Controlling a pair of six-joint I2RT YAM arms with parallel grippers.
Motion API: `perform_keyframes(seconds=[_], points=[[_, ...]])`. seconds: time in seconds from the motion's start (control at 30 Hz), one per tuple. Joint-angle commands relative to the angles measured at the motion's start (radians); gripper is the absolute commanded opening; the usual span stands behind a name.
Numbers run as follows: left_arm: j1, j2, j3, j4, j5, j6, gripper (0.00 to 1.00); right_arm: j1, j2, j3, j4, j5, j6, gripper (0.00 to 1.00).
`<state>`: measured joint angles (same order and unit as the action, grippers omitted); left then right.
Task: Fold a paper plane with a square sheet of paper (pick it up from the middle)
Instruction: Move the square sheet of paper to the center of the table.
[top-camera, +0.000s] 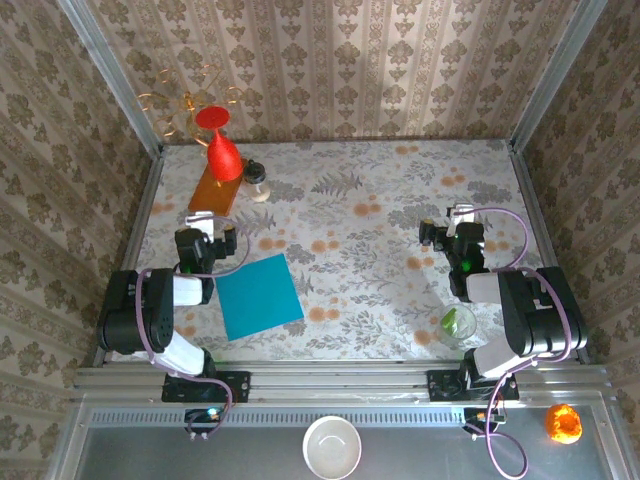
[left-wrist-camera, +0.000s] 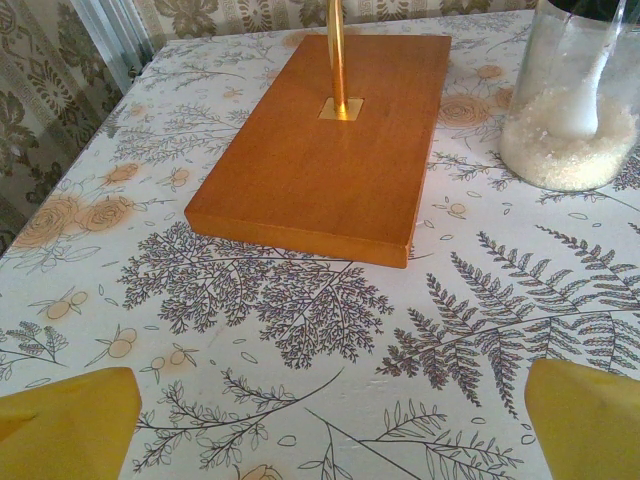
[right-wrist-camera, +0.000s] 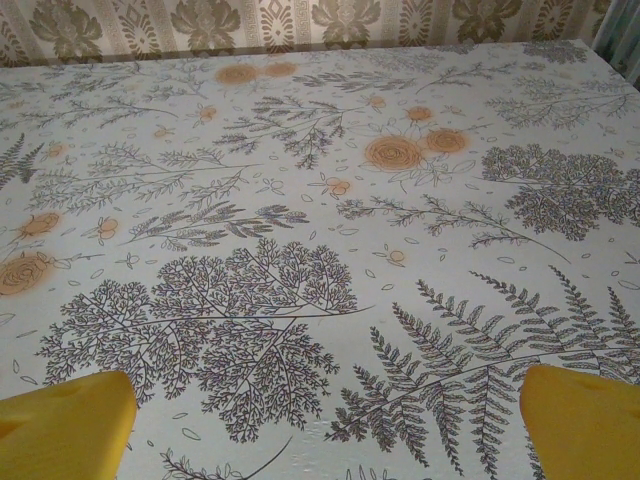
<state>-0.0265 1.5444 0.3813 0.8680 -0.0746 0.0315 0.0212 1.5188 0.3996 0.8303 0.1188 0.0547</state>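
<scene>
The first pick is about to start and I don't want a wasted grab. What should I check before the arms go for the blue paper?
1. Square sheet of paper lies flat and unfolded: ok.
2. Nothing rests on the sheet: ok.
3. Left gripper open and empty: ok.
4. Right gripper open and empty: ok.
5. Left gripper aimed at the sheet's middle: not ok; it faces the orange board, with the sheet off to its side.
</scene>
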Motion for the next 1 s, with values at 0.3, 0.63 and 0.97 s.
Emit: perform_keyframes(seconds=[0.3,0.63,0.97], points=[[0.001,-0.152,0.105,-0.274,-0.01,0.001,1.0,-0.002,-0.189,0.08,-0.251,0.054,0.014,1.0],[-0.016,-0.429,0.238,-0.808,0.1,-0.288,1.0,0.03,-0.264,0.434,-0.945,0.025,0.275,1.0],[-0.022,-0.546,0.146,-0.891,0.207,-0.627,1.0,0.322,0.086,0.81,-1.326,-0.144,0.328,0.93]])
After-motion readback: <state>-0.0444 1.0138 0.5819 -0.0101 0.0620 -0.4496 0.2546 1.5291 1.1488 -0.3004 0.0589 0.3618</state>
